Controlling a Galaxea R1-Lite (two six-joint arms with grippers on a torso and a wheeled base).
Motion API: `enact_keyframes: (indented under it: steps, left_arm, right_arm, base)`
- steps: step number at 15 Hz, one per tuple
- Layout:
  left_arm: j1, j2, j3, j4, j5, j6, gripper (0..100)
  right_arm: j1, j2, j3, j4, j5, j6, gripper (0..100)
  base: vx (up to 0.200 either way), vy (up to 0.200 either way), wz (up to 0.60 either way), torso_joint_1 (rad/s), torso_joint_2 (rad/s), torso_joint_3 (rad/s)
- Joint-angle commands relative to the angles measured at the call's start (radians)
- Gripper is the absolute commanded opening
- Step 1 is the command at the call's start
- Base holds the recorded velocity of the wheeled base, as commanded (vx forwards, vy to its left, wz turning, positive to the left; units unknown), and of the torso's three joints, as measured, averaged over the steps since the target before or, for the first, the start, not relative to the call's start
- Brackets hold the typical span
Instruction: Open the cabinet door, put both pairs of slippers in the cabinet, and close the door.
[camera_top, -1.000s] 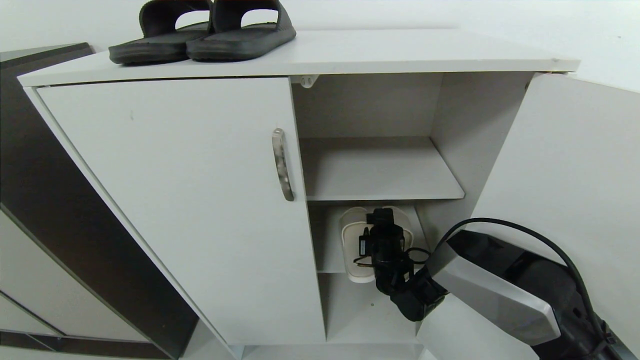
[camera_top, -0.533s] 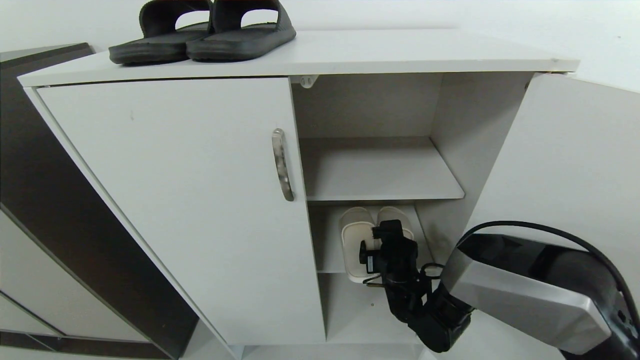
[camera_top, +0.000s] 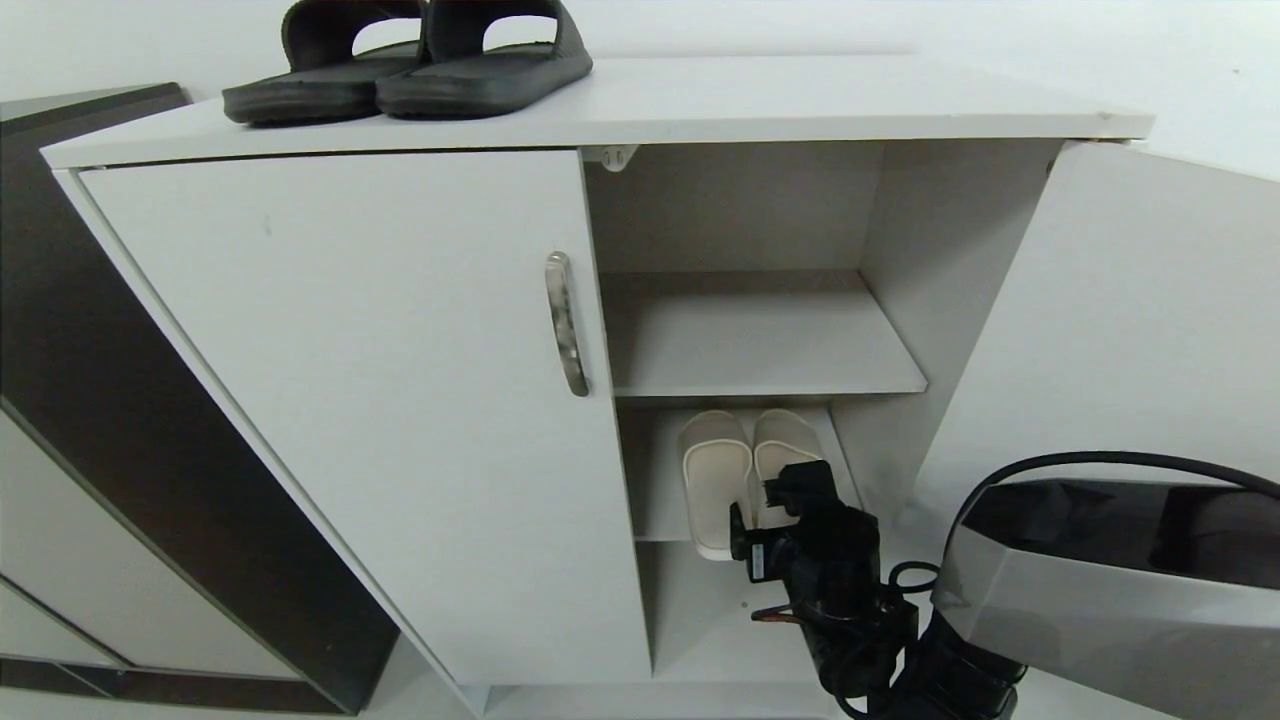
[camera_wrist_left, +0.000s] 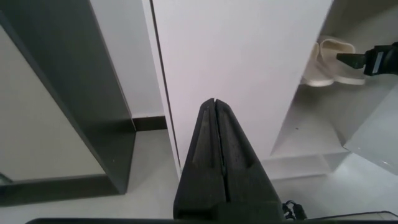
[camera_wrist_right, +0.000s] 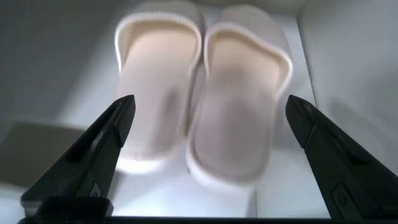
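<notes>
Our right gripper gapes empty; the black slippers at the left edge of the cabinet top look light, bendy: hold the straps.

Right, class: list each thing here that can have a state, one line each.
Left white cabinet door with metal handle: shut.
Right white cabinet door: open.
Cream slide slippers: inside, on a shelf.
Black slide slippers: outside, on the cabinet top.
Left hand: shut, empty.
Right hand: open, empty.

dark panel, white wall, pale floor
</notes>
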Motion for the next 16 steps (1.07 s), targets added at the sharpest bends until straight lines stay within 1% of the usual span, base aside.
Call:
enact_keyframes:
  steps: [1, 6, 16]
  left_arm:
    - [0.000, 0.001, 0.000, 0.000, 0.000, 0.000, 0]
    - [0.000, 0.001, 0.000, 0.000, 0.000, 0.000, 0]
    - [0.000, 0.000, 0.000, 0.000, 0.003, -0.005, 0]
  right_arm:
    - [0.001, -0.009, 0.003, -0.001, 0.000, 0.000, 100]
    - [0.002, -0.001, 0.005, -0.001, 0.000, 0.000, 100]
    - [0.001, 0.023, 0.009, -0.030, -0.002, -0.001, 100]
  base:
    - [-0.200, 0.000, 0.00, 0.002, 0.00, 0.002]
    - [-0.200, 0.000, 0.00, 0.000, 0.01, 0.000]
    - [0.000, 0.000, 0.00, 0.000, 0.00, 0.000]
